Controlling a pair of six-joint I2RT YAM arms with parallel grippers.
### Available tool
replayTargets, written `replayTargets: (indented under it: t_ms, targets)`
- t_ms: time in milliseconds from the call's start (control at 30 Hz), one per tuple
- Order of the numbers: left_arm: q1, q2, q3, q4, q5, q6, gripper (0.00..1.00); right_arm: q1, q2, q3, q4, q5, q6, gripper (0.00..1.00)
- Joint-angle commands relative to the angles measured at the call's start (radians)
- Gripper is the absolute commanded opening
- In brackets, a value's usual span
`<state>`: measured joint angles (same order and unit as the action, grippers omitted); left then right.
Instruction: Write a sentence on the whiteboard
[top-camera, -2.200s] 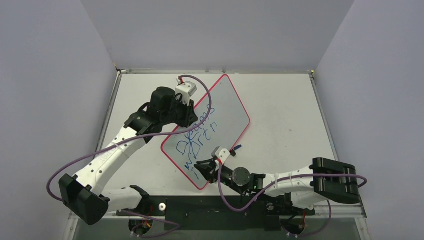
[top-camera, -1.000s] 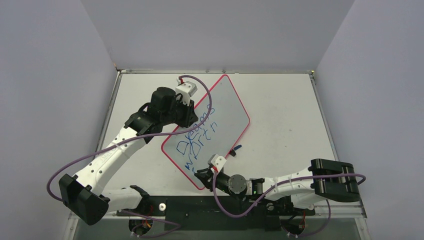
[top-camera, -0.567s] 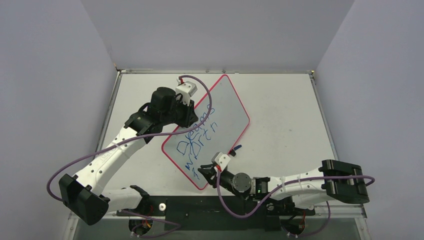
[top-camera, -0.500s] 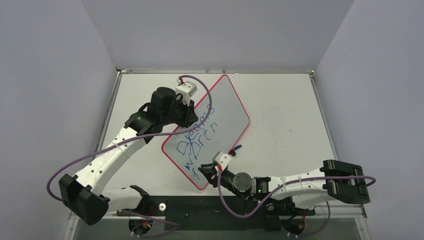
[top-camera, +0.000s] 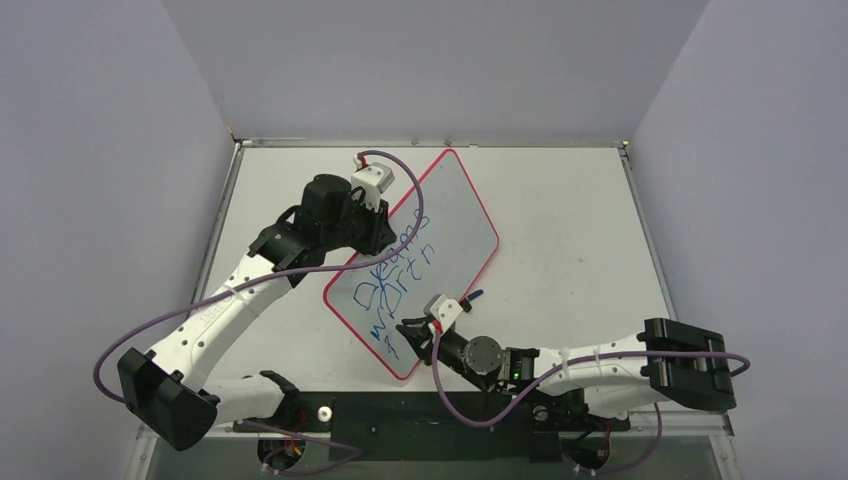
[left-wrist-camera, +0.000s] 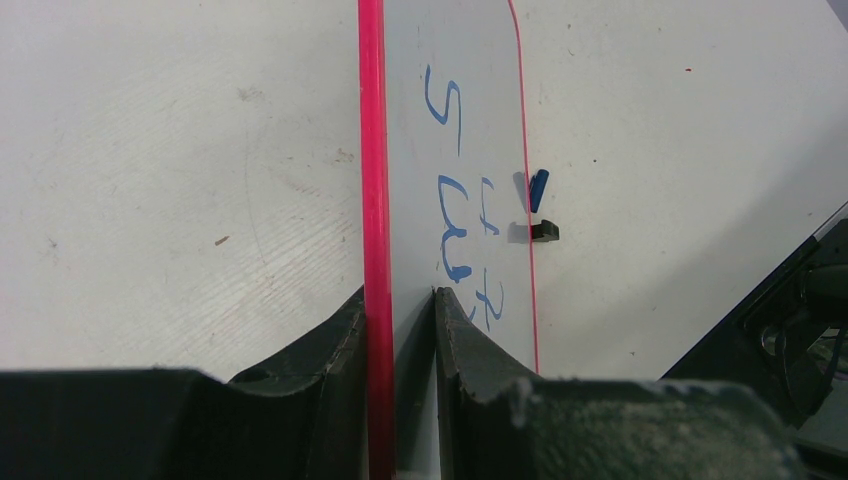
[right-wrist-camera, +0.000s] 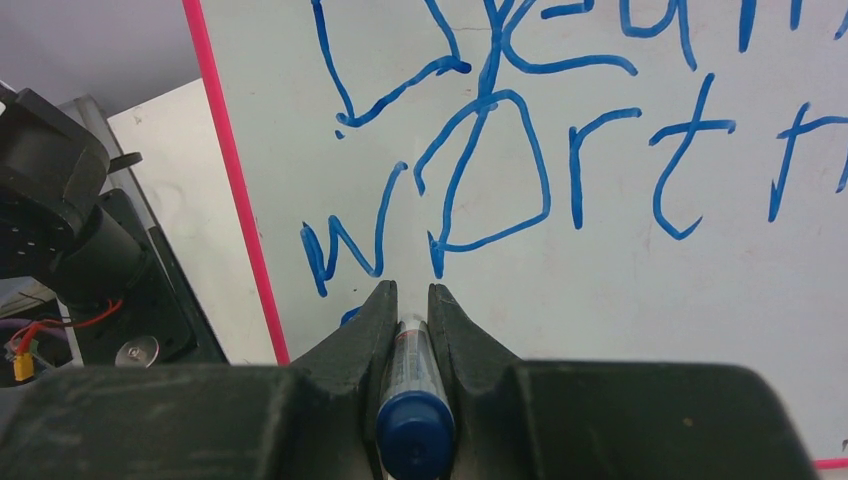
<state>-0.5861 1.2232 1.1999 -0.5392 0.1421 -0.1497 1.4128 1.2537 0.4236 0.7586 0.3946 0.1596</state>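
Your right claw (top-camera: 407, 336) has crept a little farther onto the whiteboard (top-camera: 455, 215) over the last half second, while your left claw (top-camera: 383, 228) has not shifted. The right claw (right-wrist-camera: 412, 295) is clenched on a blue marker (right-wrist-camera: 411, 350), the barrel pinched between both fingers and its blue end toward the wrist camera. The tip is hidden ahead of the fingertips, so you cannot tell whether it touches the whiteboard (right-wrist-camera: 650, 280). Just ahead of that claw runs the sentence (right-wrist-camera: 500, 150): a line of "w" and "rt" shapes, with a larger looping word beyond it. To the claw's left the red rim passes, with the surface (top-camera: 570, 230) beyond.

Your left claw (left-wrist-camera: 400, 300) is clamped on the opposite rim, the red edge between its fingers. The whiteboard (left-wrist-camera: 470, 90) stretches away in front of it, carrying blue strokes of the sentence (left-wrist-camera: 450, 200). Past those, at the far rim, sit a small blue piece (left-wrist-camera: 538, 188) and a black clip (left-wrist-camera: 543, 232).
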Motion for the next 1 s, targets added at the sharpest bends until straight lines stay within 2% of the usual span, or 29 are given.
replayTargets:
  t_ms: [0,300,967]
  targets:
    - [0.007,-0.033,0.013,0.107,-0.093,0.093,0.0,-0.013,0.023,0.035,0.06,-0.023,-0.012,0.0]
    - [0.006,-0.036,0.012,0.108,-0.093,0.093,0.0,-0.023,0.068,0.044,0.078,-0.044,0.0,0.0]
    - [0.006,-0.029,0.011,0.11,-0.095,0.093,0.0,-0.006,0.097,-0.059,0.056,-0.061,0.157,0.0]
